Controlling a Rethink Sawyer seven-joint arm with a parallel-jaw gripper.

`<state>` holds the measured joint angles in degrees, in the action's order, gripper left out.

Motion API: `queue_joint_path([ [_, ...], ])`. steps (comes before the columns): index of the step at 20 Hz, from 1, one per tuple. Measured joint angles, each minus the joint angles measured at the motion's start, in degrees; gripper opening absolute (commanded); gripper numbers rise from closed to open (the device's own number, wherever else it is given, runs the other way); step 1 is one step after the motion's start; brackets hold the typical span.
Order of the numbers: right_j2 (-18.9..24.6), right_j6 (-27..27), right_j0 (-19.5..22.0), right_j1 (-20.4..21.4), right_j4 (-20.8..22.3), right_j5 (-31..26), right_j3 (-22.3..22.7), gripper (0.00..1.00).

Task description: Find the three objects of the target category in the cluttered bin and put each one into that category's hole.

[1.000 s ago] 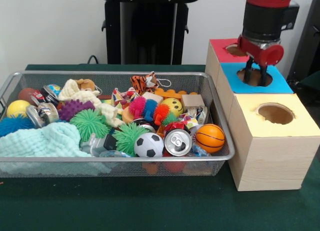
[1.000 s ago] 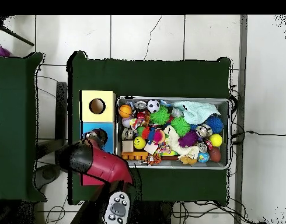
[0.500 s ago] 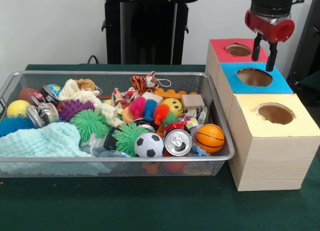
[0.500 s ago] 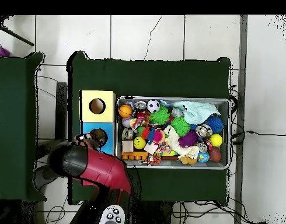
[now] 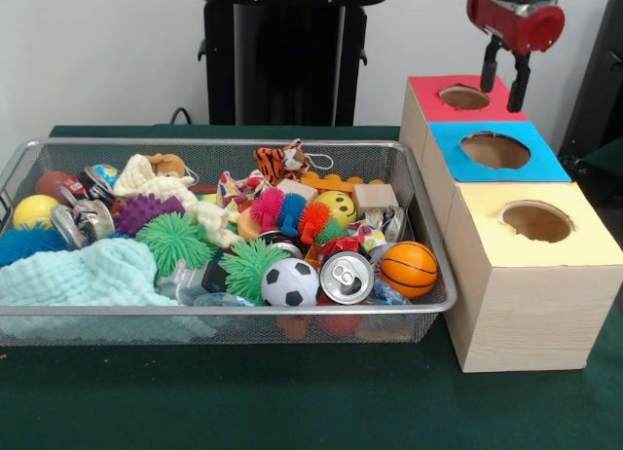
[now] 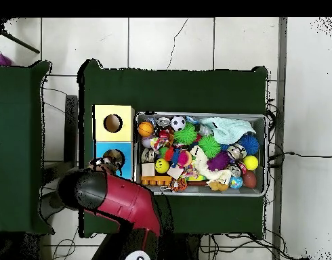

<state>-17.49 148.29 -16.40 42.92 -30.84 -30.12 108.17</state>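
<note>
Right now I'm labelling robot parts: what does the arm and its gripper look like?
The gripper has two slim black fingers under a round red wrist housing with a black ring. From overhead, the arm is a thick red link with a black rounded joint.

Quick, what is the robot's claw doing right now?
Gripper: open and empty, hanging above the red-topped box.

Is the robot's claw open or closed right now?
Open and empty. The claw hangs above the red box, and its two black fingers stand apart with nothing held between them.
</note>
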Motion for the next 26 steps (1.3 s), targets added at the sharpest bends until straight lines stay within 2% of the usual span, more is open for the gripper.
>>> queue_joint_path([
  [4,-0.02,0.00,1.94,1.89,2.74,-1.50,0.00,1.00],
  [8,-0.03,0.00,5.56,4.50,6.16,-2.87,0.07,1.00],
  [14,0.55,-0.01,12.79,8.44,10.66,-2.92,1.27,1.00],
  [20,2.18,-0.01,18.23,10.23,14.11,-2.75,3.42,1.00],
  [26,5.27,-0.01,21.80,10.93,17.83,-0.28,6.17,1.00],
])
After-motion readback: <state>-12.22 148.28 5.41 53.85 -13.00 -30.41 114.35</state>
